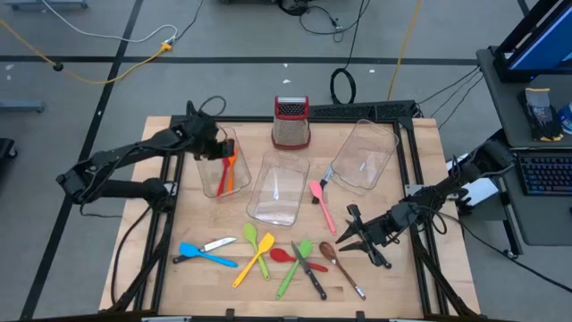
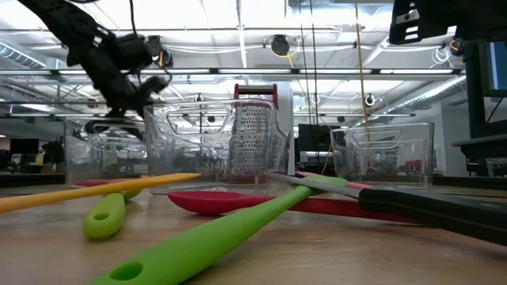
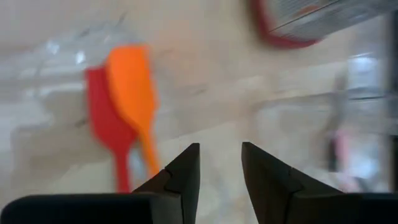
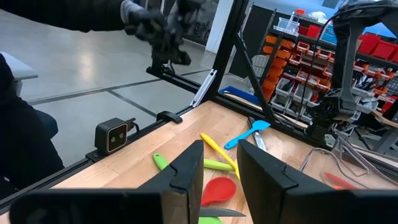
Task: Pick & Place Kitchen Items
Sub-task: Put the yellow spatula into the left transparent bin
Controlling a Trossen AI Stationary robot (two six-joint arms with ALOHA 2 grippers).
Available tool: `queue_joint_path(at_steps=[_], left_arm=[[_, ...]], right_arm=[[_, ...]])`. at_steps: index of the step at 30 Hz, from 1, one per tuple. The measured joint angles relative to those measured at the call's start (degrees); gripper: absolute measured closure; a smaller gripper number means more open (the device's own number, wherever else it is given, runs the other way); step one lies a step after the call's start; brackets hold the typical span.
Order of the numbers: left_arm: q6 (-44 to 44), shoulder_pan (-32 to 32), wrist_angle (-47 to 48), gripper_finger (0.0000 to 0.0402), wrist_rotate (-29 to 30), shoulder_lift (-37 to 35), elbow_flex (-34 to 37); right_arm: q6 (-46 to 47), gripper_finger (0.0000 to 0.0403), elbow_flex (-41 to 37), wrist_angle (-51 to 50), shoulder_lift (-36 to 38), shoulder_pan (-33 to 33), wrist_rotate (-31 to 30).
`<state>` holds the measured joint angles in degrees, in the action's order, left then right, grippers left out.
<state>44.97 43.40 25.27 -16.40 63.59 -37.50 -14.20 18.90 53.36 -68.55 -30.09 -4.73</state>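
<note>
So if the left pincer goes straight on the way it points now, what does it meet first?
Most likely the orange spatula lying beside the red one in the clear bin. The left pincer is open and empty above them; depth is unclear.

Grey concrete floor [image 1: 223, 31] all around, with yellow cables [image 1: 98, 67] and black cables [image 1: 344, 85] snaking across it. Shelving full of red and orange parts bins [image 4: 292, 59] at the back, and a keyboard [image 1: 545, 174] on a side desk.
</note>
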Motion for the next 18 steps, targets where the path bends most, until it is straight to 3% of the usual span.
queue_joint_path(at_steps=[9,18], left_arm=[[-0.9,-6.3,0.2,0.028,0.7,-10.2,-7.0],[0.8,-26.5,0.2,0.028,10.8,-17.5,-7.6]], right_arm=[[0.0,0.0314,0.0,0.0,0.0,0.0,0.0],[0.0,0.0314,0.0,0.0,0.0,0.0,-0.1]])
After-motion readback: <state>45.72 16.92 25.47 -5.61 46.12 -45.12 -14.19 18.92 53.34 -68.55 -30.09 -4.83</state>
